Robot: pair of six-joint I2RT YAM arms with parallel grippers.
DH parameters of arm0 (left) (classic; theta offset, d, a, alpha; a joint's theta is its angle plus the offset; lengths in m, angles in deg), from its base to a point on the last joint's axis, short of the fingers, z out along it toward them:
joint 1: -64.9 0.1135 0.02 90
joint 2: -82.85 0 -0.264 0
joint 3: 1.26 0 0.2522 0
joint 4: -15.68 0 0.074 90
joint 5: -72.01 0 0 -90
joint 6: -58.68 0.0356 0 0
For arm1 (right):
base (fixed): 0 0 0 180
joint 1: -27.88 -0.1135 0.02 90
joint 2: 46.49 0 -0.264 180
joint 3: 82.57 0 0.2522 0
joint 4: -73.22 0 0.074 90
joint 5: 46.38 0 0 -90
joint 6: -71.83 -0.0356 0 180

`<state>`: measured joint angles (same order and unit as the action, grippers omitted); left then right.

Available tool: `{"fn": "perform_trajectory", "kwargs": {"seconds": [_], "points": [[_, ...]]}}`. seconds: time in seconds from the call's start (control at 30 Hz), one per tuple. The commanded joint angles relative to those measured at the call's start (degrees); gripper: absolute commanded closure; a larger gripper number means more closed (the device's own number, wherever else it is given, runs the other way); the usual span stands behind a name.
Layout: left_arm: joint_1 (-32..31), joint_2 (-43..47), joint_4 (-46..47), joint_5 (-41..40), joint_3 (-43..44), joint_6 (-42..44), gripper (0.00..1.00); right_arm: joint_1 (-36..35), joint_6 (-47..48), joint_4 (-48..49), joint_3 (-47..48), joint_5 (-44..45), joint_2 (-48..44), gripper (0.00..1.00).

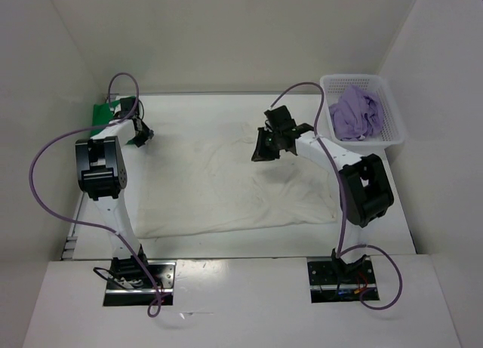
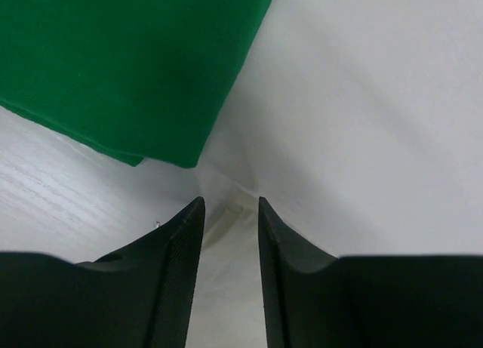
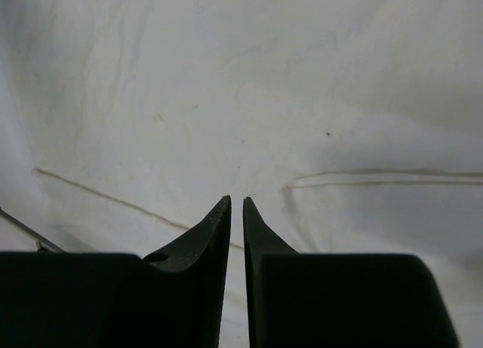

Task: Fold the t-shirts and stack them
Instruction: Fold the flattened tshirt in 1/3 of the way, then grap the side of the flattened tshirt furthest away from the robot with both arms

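White walls are closing in a pale surface (image 1: 211,110). Across its middle the white t-shirt (image 1: 226,186) is lying spread flat, its long axis running left to right between the two arms. Its far left corner is sitting just under the left gripper (image 2: 230,204), whose jaws are standing apart with nothing between them. The right gripper (image 3: 236,203) is hovering over the far right part, jaws parted only a slit and pinching nothing. Further out, the green t-shirt (image 1: 100,114) is resting folded at far left, and the lavender t-shirt (image 1: 358,110) is sitting bunched in the basket (image 1: 389,106). Each arm is looking nearest its own end of the far edge.
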<state>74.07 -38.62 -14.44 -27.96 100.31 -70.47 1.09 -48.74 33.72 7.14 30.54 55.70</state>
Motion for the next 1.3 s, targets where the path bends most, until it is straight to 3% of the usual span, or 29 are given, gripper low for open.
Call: {"fn": "perform_trajectory", "kwargs": {"seconds": [0.0, 0.17, 0.33, 0.5, 0.6, 0.63, 0.7, 0.73, 0.8, 0.9, 1.27], "points": [[0.1, -0.9, 0.7, 0.6, 1.5, 1.2, 0.60, 0.9, 0.9, 2.2, 4.4, -0.6, 1.5, 0.83], [0.1, -1.4, 2.0, 3.0, 1.5, 1.2, 0.72, 2.9, 1.5, 2.7, 10.1, 1.7, 4.9, 0.67], [0.1, -0.9, 2.6, 4.4, 0.3, 1.2, 0.81, 9.1, 2.1, 3.5, 18.8, 3.6, 12.8, 0.61], [0.1, 0.8, 3.9, 6.8, 0.3, 1.2, 0.93, 13.3, 4.1, 3.0, 32.3, 10.9, 22.0, 0.58], [0.1, 2.4, 4.4, 6.8, 0.3, 1.2, 0.97, 14.7, 6.0, -3.2, 47.0, 12.4, 32.4, 0.58], [0.1, 3.0, 4.4, 6.8, -0.3, 1.2, 0.98, 14.7, 7.6, -5.6, 57.2, 14.1, 38.9, 0.57], [0.1, 3.5, 4.4, 6.8, -0.3, 1.2, 1.00, 14.7, 8.8, -13.3, 68.4, 16.1, 46.0, 0.57], [0.1, 4.1, 4.4, 7.4, -1.1, 1.2, 1.00, 14.7, 9.3, -16.0, 81.3, 16.9, 53.6, 0.57], [0.1, 4.8, 5.1, 7.4, -1.8, 1.2, 1.00, 14.7, 10.4, -21.0, 93.7, 18.7, 60.9, 0.54], [0.1, 5.3, 5.1, 7.4, -2.5, 1.7, 1.00, 15.4, 11.1, -16.8, 87.5, 20.1, 59.8, 0.53], [0.1, 6.3, 6.2, 8.6, -3.5, 1.2, 1.00, 14.1, 12.5, -16.8, 87.4, 18.4, 62.6, 0.52]]}}
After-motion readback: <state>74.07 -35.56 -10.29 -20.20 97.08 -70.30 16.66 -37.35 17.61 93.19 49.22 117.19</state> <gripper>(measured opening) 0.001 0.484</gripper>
